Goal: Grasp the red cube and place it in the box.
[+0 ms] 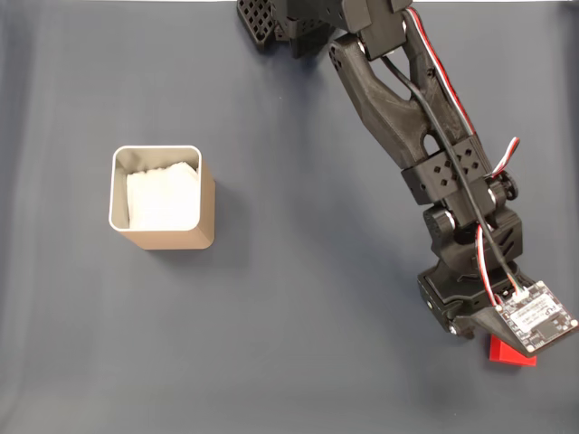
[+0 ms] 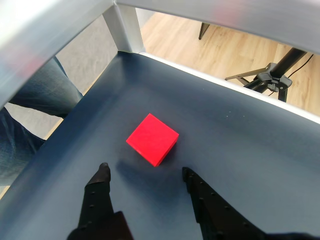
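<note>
gripper (image 2: 145, 172) open, just short of red cube (image 2: 152, 138). looks light, rigid, matte; sits diagonal, so pinch 2 opposite flat faces.

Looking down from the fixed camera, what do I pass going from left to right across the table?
The box with its white lining, then bare dark table, then the black arm, and last the red cube poking out under the arm's tip.

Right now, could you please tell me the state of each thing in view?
red cube: resting on the table, ungrasped, just ahead of the fingertips.
box: upright, open-topped, white lining inside, no cube in it.
gripper: open, fingers apart, touching nothing.
</note>
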